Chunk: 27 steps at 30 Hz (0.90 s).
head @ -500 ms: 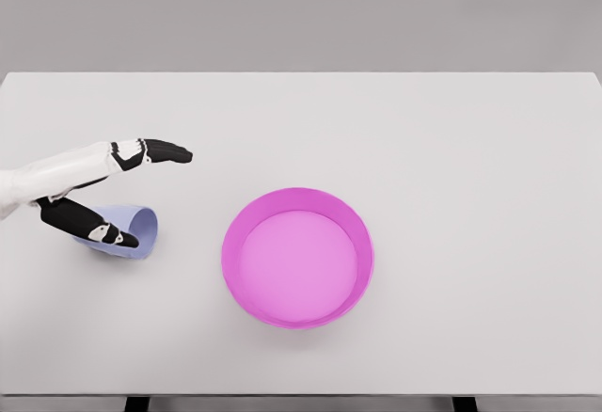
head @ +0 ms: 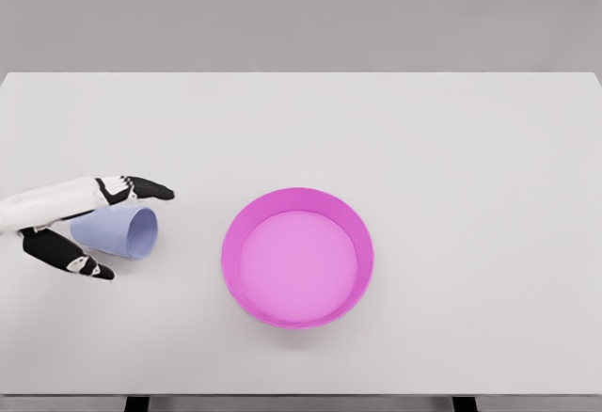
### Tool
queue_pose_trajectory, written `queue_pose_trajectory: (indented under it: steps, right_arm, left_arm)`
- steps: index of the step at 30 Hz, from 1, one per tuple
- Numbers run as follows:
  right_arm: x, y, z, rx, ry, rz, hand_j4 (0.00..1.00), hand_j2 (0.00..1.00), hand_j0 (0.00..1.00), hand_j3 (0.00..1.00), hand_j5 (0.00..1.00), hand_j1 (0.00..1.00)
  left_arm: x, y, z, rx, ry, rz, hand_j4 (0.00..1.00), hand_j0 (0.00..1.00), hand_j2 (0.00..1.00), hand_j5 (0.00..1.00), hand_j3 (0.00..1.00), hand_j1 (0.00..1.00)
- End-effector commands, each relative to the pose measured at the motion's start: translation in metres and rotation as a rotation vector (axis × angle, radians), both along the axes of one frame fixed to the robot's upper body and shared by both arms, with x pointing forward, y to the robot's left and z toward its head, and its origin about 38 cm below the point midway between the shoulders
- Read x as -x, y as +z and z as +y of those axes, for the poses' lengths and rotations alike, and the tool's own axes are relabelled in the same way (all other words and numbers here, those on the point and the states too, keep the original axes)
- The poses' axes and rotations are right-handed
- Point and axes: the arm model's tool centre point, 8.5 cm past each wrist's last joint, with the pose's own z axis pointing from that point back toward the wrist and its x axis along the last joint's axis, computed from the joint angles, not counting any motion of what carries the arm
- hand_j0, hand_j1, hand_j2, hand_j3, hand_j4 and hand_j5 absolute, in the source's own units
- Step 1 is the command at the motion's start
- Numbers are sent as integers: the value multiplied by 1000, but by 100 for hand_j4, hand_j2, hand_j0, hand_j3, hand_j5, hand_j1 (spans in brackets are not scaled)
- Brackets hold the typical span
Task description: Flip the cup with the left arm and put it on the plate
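A: What is cut off or hard to read here?

B: The left arm runs out of the picture at the left edge, so only the forearm and the left hand point(head: 71, 224) show; the near end of the cup point(head: 118, 231) sits behind the hand, so I cannot tell whether its closed end touches the palm; the bench point(head: 451, 149) shows its front edge just above the bottom of the frame, with two dark stubs (legs, probably) just below it.

A: And the fingers?

B: Spread wide; the long black-tipped fingers point(head: 146, 189) reach out flat above the cup's far side, the thumb point(head: 71, 257) lies on the near side, and the cup rests in the gap between them; they bracket it loosely rather than clamp it, and I cannot tell whether any pad truly touches the wall.

A: How does the cup look?

B: Pale lavender, lying on its side on the bench, its open mouth turned right toward the plate point(head: 297, 257); it tapers a little toward the hand.

A: The plate?

B: Bright magenta, round, with a raised rim; it stands near the cup's right, apart from it, holding nothing.
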Motion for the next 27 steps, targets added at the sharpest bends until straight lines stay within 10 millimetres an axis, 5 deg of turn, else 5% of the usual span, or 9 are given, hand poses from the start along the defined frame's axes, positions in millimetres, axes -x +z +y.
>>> queue_pose_trajectory:
  steps: [1, 8, 15, 27]
  right_arm:
    - [0, 0, 0, 1, 0, 0, 100, 100, 100, 100, 100, 100]
    - [0, 0, 0, 1, 0, 0, 100, 100, 100, 100, 100, 100]
    - [0, 0, 0, -1, 0, 1, 100, 100, 100, 100, 100, 100]
    - [0, 0, 0, -1, 0, 1, 100, 100, 100, 100, 100, 100]
  left_arm:
    - [-3, 7, 5, 10, 30, -23, 100, 100, 100, 100, 100, 100]
    - [-13, -12, 21, -167, 197, 47, 100, 100, 100, 100, 100, 100]
    - [-9, -36, 16, -173, 226, 116, 100, 100, 100, 100, 100, 100]
    - [-21, -43, 13, -140, 254, 114, 100, 100, 100, 100, 100, 100]
